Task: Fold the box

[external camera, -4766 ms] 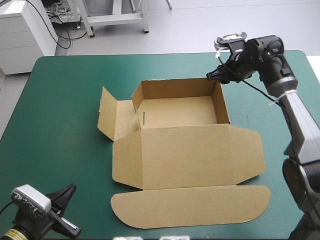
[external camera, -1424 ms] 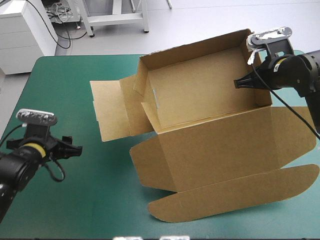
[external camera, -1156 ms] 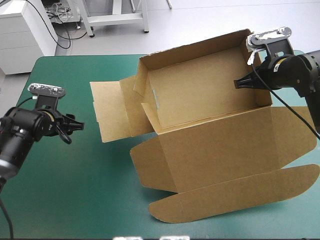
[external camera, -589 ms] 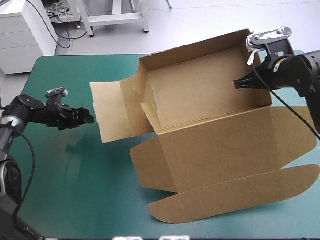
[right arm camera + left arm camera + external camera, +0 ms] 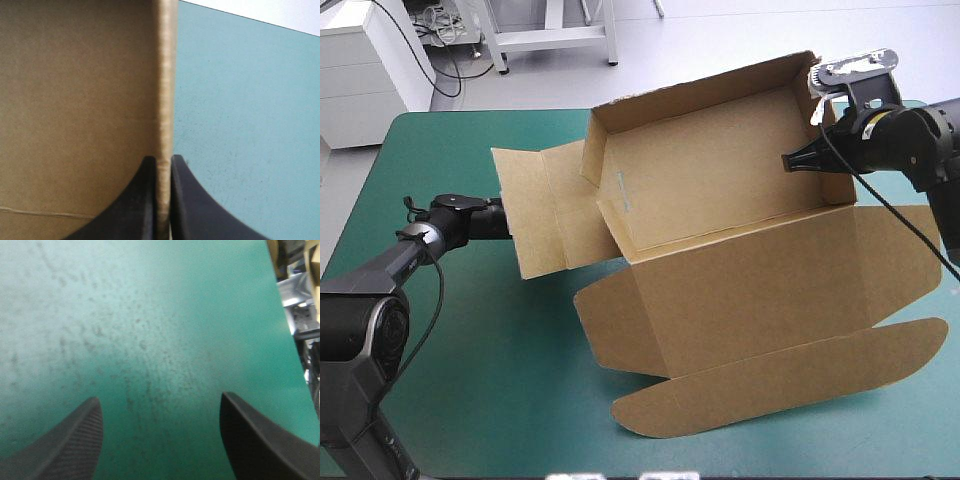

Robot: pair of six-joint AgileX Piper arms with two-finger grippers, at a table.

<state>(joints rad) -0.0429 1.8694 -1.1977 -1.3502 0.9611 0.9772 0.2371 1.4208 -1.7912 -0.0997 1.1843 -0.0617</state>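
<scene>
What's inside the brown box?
Nothing but bare brown board shows inside the box. The right end effector pinches its right wall. The tilted box hides the table beneath it.

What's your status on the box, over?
Right gripper shut on the box wall, box tipped up. Left gripper open, by the left flap. No obstruction seen.
</scene>
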